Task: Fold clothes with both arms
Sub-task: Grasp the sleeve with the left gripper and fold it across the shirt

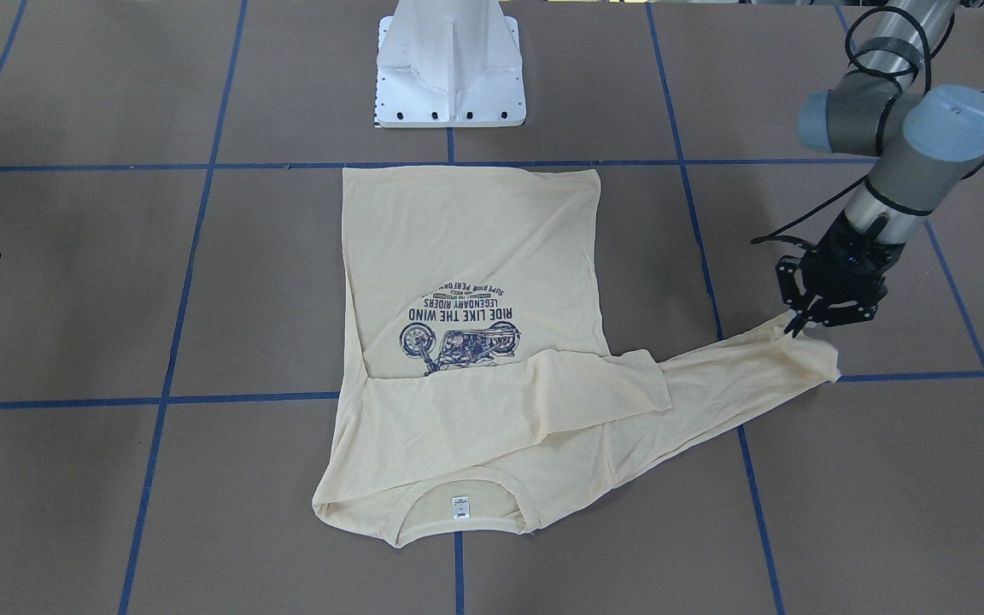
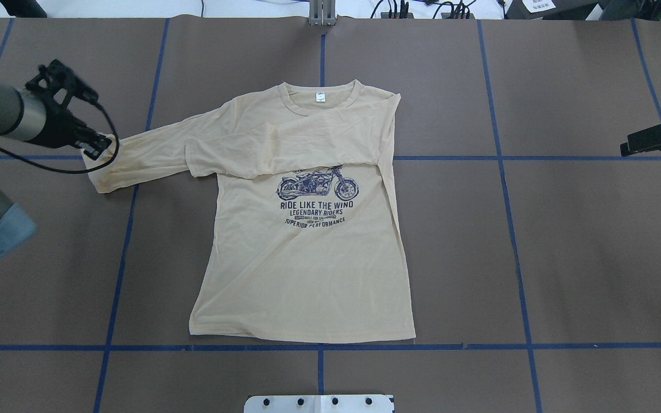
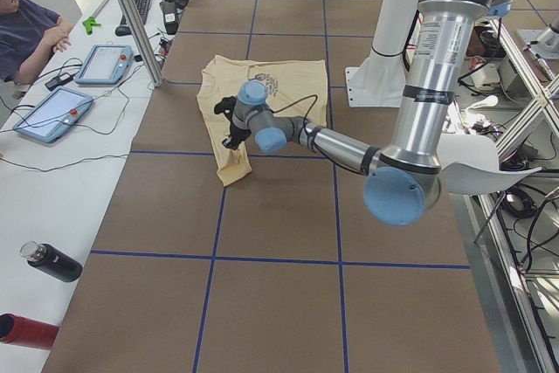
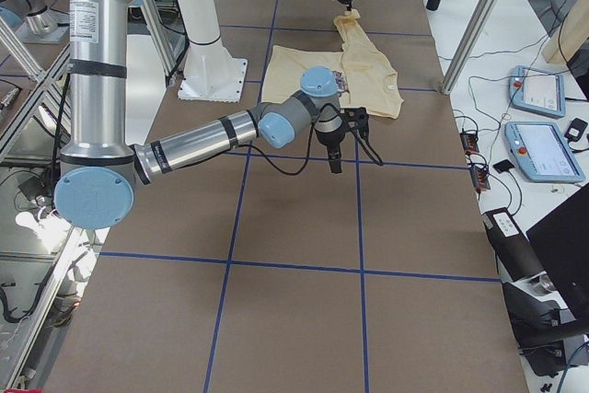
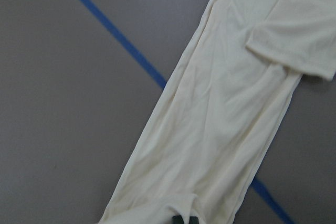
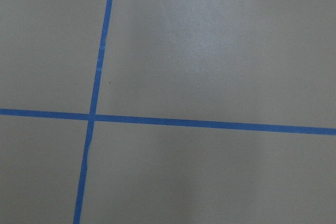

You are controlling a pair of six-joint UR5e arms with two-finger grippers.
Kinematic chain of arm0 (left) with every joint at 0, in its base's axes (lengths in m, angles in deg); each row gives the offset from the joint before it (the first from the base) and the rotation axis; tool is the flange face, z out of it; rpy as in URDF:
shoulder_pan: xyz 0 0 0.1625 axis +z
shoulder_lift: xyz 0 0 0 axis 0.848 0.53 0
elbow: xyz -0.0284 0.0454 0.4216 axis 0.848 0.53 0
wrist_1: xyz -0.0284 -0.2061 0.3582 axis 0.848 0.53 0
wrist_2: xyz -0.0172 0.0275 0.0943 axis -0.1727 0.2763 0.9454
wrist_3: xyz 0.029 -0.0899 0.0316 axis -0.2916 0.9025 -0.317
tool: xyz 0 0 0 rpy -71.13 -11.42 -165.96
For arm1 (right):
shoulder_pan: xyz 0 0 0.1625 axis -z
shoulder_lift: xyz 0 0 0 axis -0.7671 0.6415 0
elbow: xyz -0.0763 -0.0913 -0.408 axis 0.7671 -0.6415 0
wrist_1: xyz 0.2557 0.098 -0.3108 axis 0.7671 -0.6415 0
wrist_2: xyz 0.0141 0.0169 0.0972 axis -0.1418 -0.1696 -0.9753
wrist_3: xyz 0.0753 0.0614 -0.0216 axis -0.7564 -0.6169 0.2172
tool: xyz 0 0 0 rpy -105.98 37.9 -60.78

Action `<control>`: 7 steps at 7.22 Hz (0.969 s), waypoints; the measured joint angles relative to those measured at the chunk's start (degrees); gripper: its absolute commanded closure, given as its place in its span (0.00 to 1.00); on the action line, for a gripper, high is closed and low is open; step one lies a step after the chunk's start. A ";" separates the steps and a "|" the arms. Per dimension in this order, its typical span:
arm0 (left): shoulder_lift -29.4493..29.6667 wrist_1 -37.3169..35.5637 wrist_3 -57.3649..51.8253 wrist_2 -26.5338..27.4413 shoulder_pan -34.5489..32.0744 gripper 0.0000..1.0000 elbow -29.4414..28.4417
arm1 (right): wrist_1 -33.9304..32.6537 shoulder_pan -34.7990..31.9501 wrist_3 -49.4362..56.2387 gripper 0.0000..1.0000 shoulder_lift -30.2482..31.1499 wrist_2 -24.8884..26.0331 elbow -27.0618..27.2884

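Observation:
The cream-yellow shirt (image 2: 307,269) lies flat mid-table, navy motorcycle print up, neck label (image 2: 320,97) at the far side. It also shows in the front view (image 1: 475,256). One sleeve is folded across the chest. The other sleeve (image 5: 220,129) stretches out toward my left arm. My left gripper (image 2: 98,150) is shut on that sleeve's cuff end, low over the table; it shows in the front view (image 1: 797,325) and at the wrist view's bottom edge (image 5: 184,219). My right gripper (image 2: 626,150) hovers far off the shirt, holding nothing; I cannot tell whether it is open or shut.
The white pedestal base (image 1: 449,77) stands behind the shirt's hem. Blue tape lines (image 6: 94,116) grid the brown table. In the left side view an operator (image 3: 26,32), touch panels (image 3: 52,115) and a black bottle (image 3: 52,264) are on a side bench.

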 measured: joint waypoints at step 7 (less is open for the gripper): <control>45.74 -22.81 27.44 5.96 14.94 0.09 -24.55 | -0.07 0.00 -0.04 0.00 -0.61 -0.08 -0.62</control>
